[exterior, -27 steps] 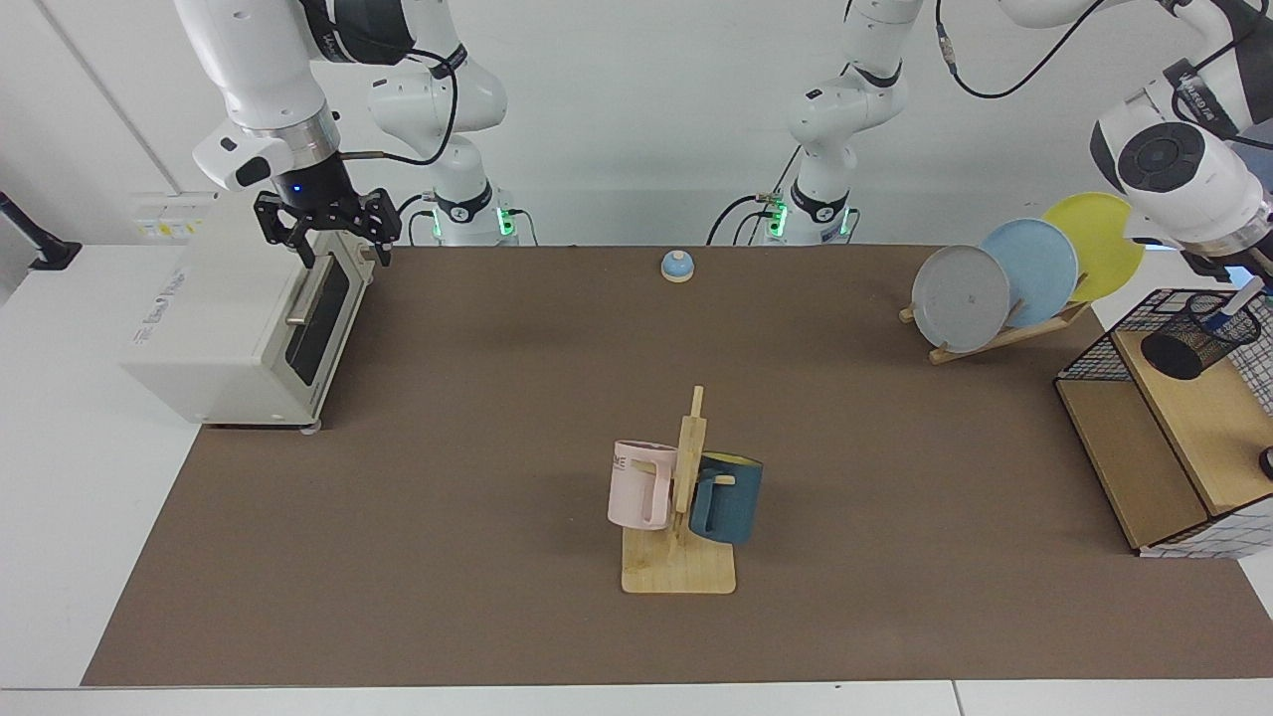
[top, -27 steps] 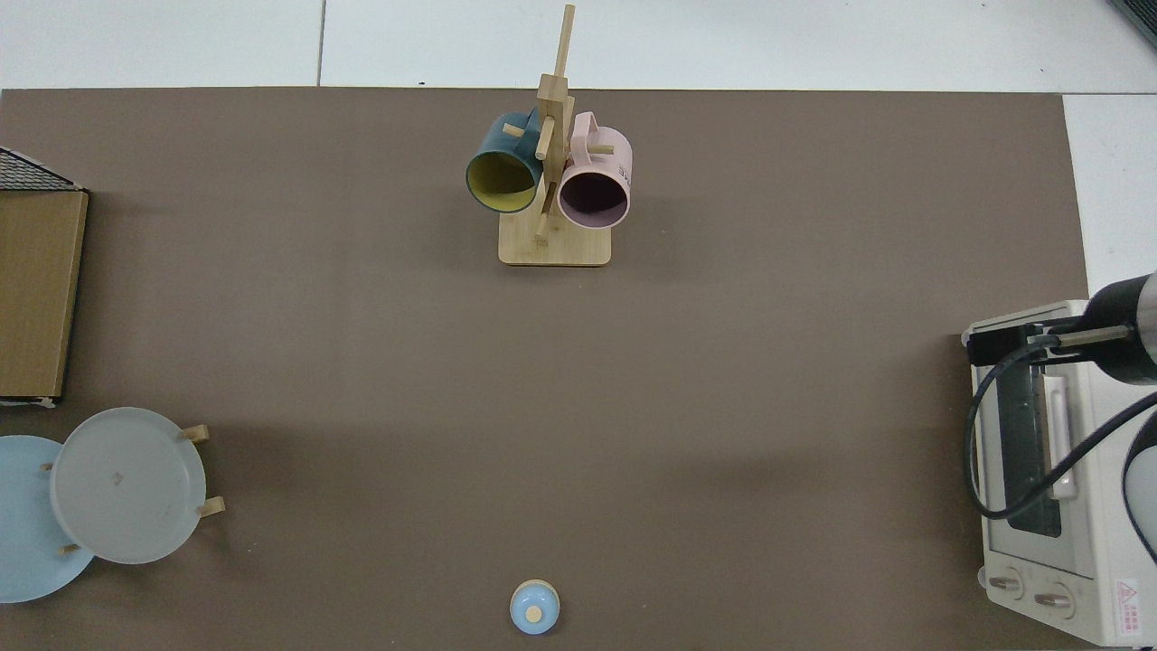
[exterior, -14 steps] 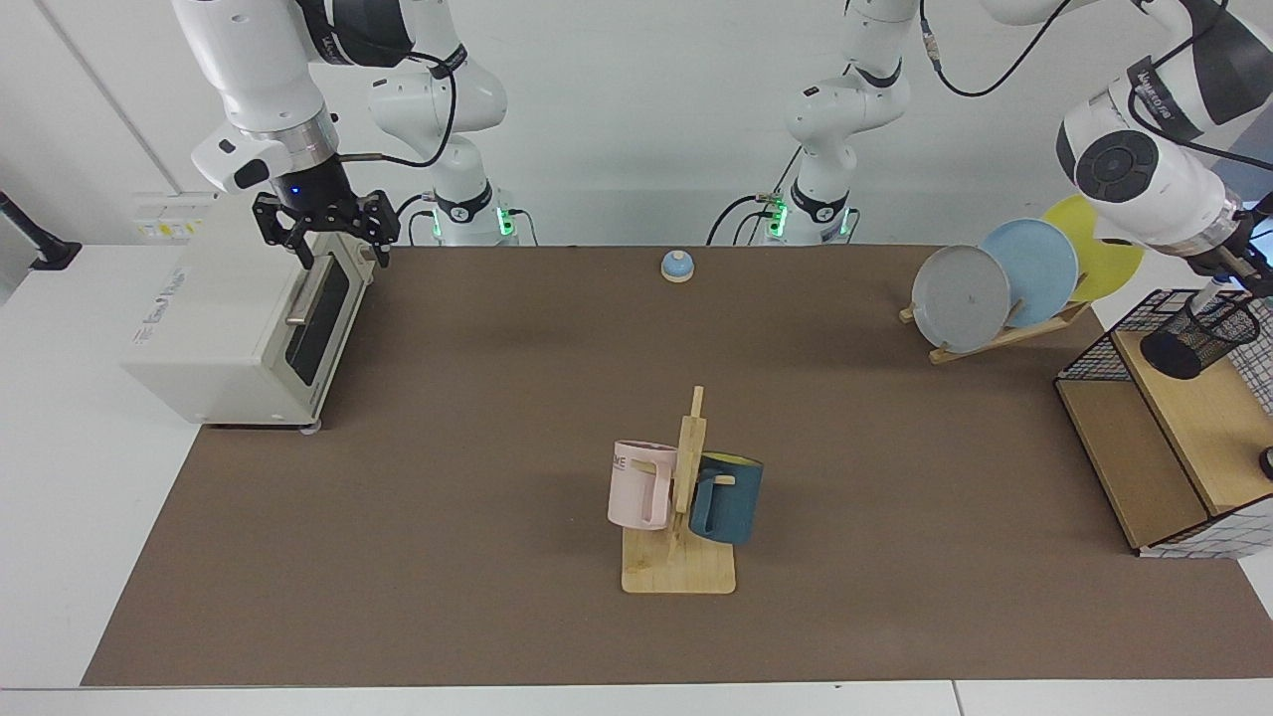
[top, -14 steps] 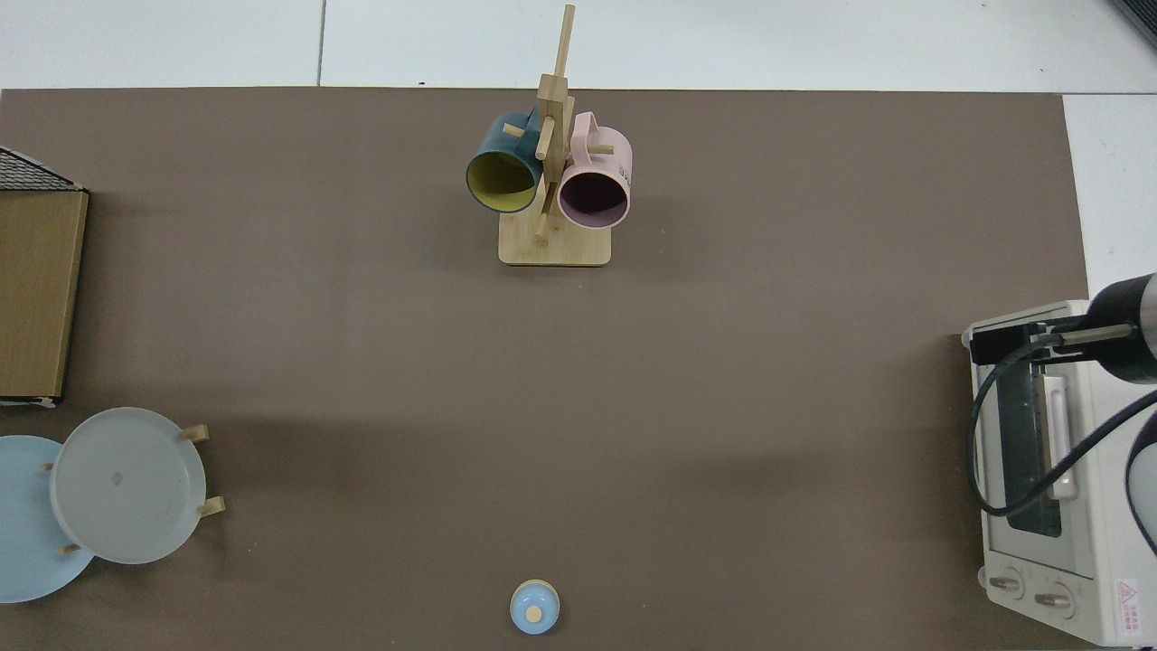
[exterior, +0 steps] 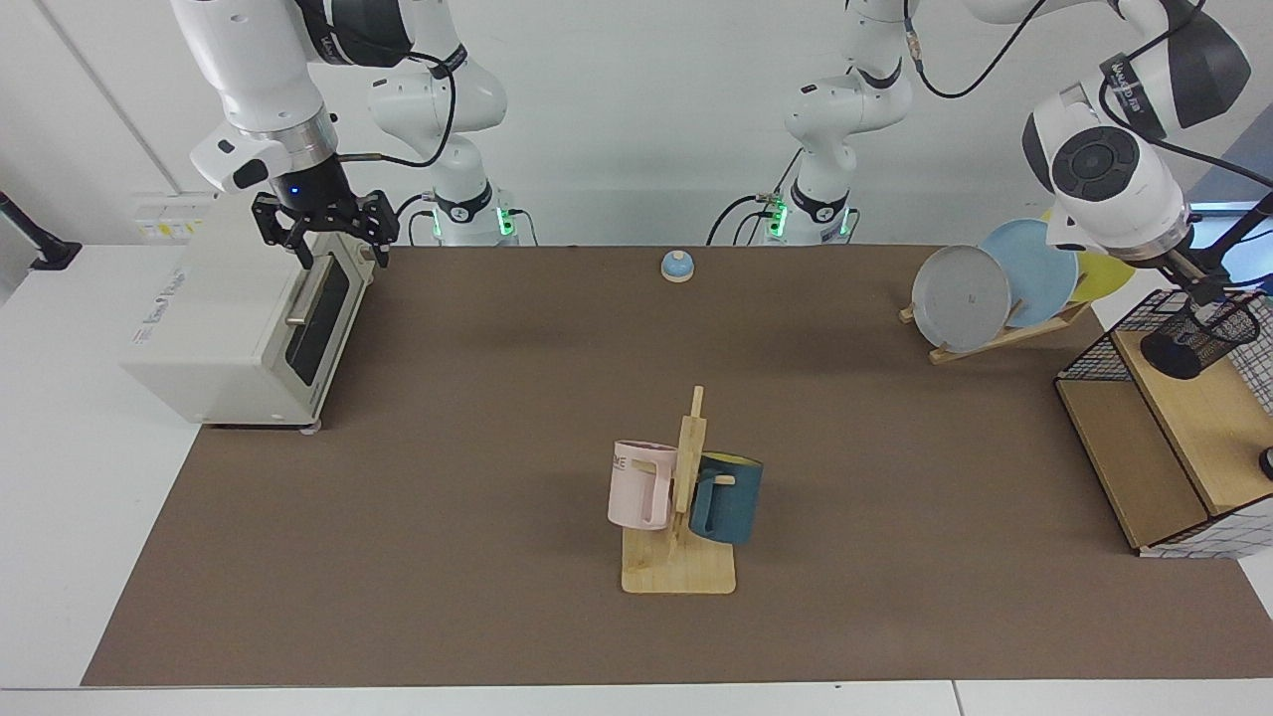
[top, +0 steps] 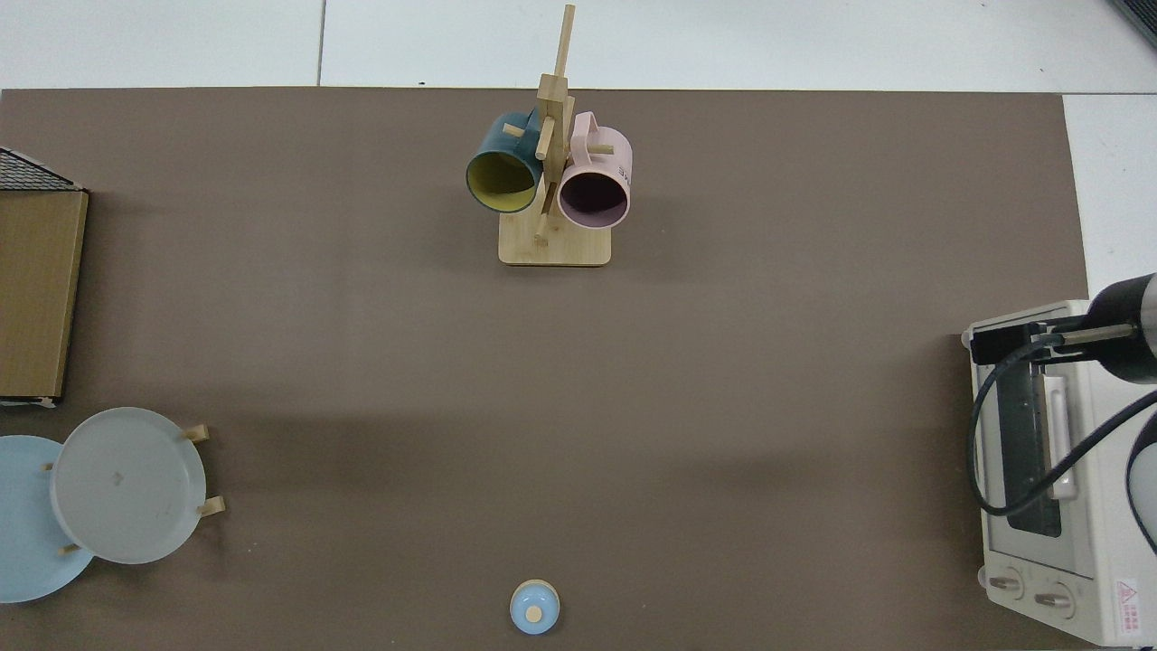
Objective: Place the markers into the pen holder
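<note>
Fingers (exterior: 300,249) of the right gripper (exterior: 343,254) are spread apart with nothing between them, and this arm waits over the front top edge of the toaster oven (exterior: 229,328). The left gripper (exterior: 1215,290) is far off at the other end of the desk (exterior: 497,447), right at the rim of the pen holder (exterior: 1193,343). I cannot tell if it grips anything. No marker shows anywhere, not on the desk and not sticking out of the cup. So I think a marker is going in or is already in, hidden by the mesh, and the gripper has only to lift away. I cannot see whether any more are left to put in. The desk has a flat brown cover that looks dull and soft. The toaster oven under the spread fingers is a smooth white box with a dark glass door. The rack (exterior: 1094,348) under the pen holder is thin black wire with pale wood shelves. The pen holder is a small round cup of black wire mesh, so you can see through it.
</note>
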Available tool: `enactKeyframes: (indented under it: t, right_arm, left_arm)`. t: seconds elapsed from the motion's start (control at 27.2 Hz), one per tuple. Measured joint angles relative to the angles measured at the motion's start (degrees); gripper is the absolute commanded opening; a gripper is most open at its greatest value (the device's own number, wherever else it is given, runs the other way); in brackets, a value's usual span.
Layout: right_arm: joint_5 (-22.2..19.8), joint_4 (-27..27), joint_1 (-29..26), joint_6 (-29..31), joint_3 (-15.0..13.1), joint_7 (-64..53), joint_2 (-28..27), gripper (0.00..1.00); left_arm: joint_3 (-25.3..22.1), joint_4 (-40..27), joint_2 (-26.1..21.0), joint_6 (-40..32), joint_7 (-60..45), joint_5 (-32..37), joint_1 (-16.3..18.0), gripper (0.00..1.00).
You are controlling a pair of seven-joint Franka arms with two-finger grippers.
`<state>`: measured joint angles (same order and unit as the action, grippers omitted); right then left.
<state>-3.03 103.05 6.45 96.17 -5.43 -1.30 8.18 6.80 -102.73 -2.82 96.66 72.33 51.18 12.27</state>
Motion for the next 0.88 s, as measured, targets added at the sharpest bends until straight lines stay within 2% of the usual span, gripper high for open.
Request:
enactKeyframes:
  t: [0.26, 0.63, 0.88]
  right_arm:
    - [0.0, 0.0, 0.0, 0.0, 0.0, 0.0, 0.0, 1.0]
    - [0.0, 0.0, 0.0, 0.0, 0.0, 0.0, 0.0, 1.0]
    - [0.0, 0.0, -0.01, 0.0, 0.0, 0.0, 0.0, 1.0]
  left_arm:
    - [0.16, -0.01, -0.05, -3.05, -12.25, -11.41, -0.37, 1.0]
    - [0.45, -0.02, -0.08, -5.41, -28.59, -23.32, -4.07, 1.0]
    - [0.56, -0.01, -0.09, -5.42, -45.68, -35.81, -4.74, 1.0]
